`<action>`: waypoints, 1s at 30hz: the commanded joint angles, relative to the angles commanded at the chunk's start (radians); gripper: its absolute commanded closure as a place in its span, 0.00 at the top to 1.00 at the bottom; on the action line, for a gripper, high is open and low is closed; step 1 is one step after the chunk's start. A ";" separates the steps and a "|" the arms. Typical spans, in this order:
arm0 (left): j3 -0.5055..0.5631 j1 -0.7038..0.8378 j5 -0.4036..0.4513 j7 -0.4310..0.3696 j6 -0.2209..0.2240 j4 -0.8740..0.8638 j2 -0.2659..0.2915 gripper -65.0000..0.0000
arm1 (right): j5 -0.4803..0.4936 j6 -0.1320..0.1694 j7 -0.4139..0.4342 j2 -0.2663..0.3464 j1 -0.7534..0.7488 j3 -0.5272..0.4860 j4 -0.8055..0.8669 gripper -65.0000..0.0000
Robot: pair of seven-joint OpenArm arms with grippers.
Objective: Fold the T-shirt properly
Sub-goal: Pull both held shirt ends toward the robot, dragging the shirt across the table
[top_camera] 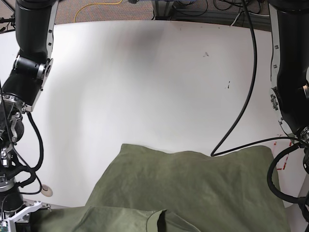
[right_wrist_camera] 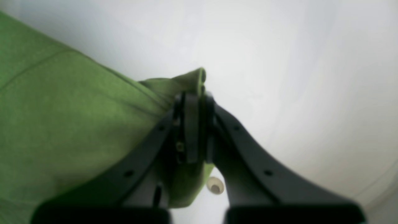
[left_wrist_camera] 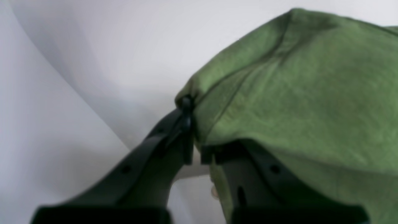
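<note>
Base view: T-shirt [top_camera: 193, 188], olive green, plain, wrinkled; lies across the 6 o'clock part of the white table [top_camera: 145, 82], its far edge roughly straight, its collar at the bottom edge of the picture. One arm [top_camera: 26, 63] stands at 9 o'clock, the other arm [top_camera: 289, 72] at 3 o'clock; a black cable [top_camera: 248, 92] trails from 12 o'clock down onto the shirt. The right gripper is out of frame here. Left wrist view: left gripper [left_wrist_camera: 189, 124], black, jaws pinched together on a bunched edge of the shirt, cloth draped toward 3 o'clock over one finger. Right wrist view: right gripper [right_wrist_camera: 194, 124], jaws clamped on a doubled fold of the shirt, cloth spreading toward 9 o'clock.
</note>
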 joint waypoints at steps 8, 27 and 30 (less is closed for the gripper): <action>-0.004 0.110 0.000 0.014 -0.005 0.055 0.008 0.00 | 0.001 0.000 0.022 -0.025 -0.119 0.013 0.008 0.01; -0.061 0.405 -0.013 0.064 -0.029 0.123 0.020 0.01 | 0.013 -0.002 -0.004 -0.033 -0.410 0.112 0.160 0.01; -0.077 0.464 -0.017 0.072 -0.031 0.151 0.020 0.01 | 0.015 -0.003 -0.016 -0.044 -0.456 0.129 0.203 0.01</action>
